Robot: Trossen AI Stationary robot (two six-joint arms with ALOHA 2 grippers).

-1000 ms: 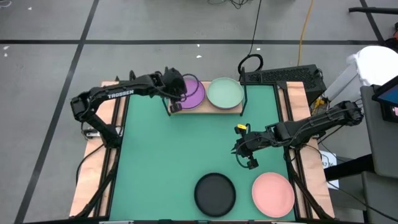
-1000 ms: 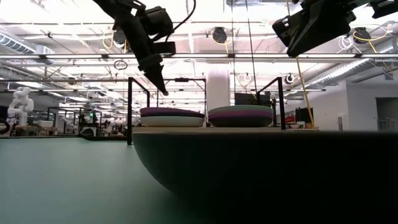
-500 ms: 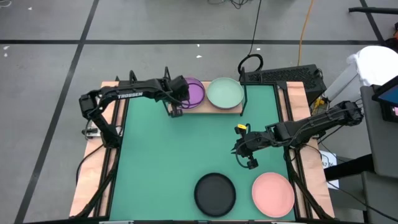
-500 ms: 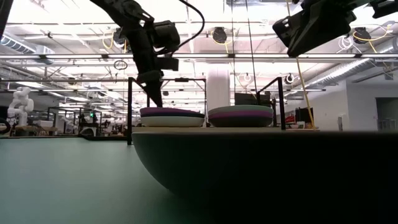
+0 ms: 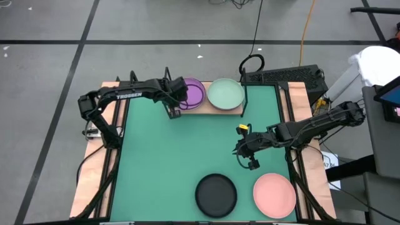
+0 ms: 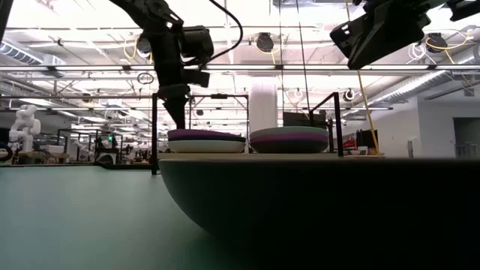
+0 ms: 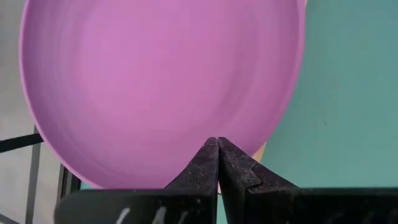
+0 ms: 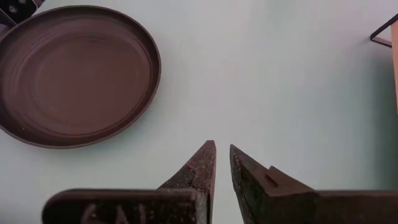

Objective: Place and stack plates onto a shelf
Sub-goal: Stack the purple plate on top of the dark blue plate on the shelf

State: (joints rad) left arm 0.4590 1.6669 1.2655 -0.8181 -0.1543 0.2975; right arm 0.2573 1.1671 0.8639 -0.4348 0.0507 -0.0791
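Observation:
The shelf (image 5: 232, 111) stands at the table's far middle. On it a purple plate (image 5: 195, 94) tops the left stack and a pale mint plate (image 5: 225, 94) tops the right stack. In the low view the purple plate (image 6: 206, 135) lies on a white one (image 6: 206, 145). My left gripper (image 5: 177, 95) is shut, pointing down at the purple plate's left near rim (image 7: 186, 168). My right gripper (image 5: 247, 154) hangs above the table's right middle, open by a narrow gap and empty. A black plate (image 5: 216, 194) and a salmon pink plate (image 5: 274, 192) lie on the table near its front edge. My left gripper's shut fingertips (image 7: 217, 146) stand over the purple plate's rim, coming from above and pointing down. I cannot tell whether they touch the plate.
The shelf's black wire posts (image 6: 155, 135) (image 6: 339, 124) rise beside the stacks. The black plate (image 8: 74, 74) shows in the right wrist view, ahead of the fingers. Green table surface (image 5: 181, 150) lies between the shelf and the front plates. A white object and a screen stand beyond the table's right edge (image 5: 375, 69).
My left gripper has gone down and a little toward the table's left edge, from above the purple plate to its left rim. It has turned from slanting to pointing more steeply down.

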